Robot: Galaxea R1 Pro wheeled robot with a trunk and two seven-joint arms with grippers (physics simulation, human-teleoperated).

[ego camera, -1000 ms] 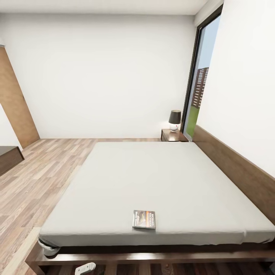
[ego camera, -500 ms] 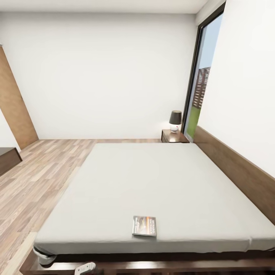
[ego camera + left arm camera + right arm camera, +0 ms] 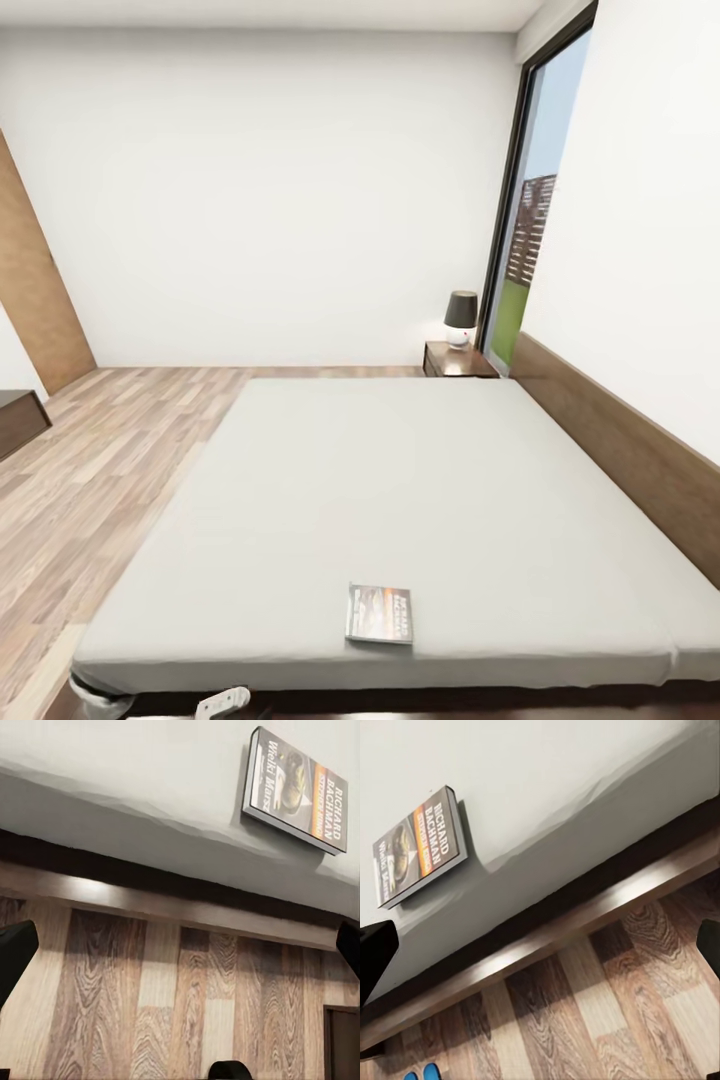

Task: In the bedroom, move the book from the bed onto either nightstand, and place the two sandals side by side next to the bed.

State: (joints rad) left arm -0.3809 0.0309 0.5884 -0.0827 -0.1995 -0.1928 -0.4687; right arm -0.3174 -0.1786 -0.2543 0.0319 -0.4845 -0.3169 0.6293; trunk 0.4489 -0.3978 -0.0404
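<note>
Head view, from left to right: a wooden door panel [image 3: 35,290] leans along the left wall, a dark low bench [image 3: 15,420] sits below it, and plank floor [image 3: 100,470] runs up to the bed [image 3: 400,500]. The bed's grey mattress spreads across the middle, with its brown headboard [image 3: 620,450] along the right wall. The book [image 3: 379,613] lies flat on the mattress close to the near edge, a little right of centre. At the far corner of the bed a nightstand [image 3: 458,360] carries a small lamp [image 3: 460,318] with a dark shade, just beside the tall window [image 3: 530,220].

Left wrist view shows the book [image 3: 296,789] on the mattress above the bed's wooden frame [image 3: 172,904], with the left fingers [image 3: 13,949] dark at the picture's edges, spread wide and holding nothing.

Right wrist view shows the book [image 3: 418,846] likewise, and blue sandals [image 3: 421,1072] peeking in on the floor. The right fingers [image 3: 375,945] are also spread apart, empty.
</note>
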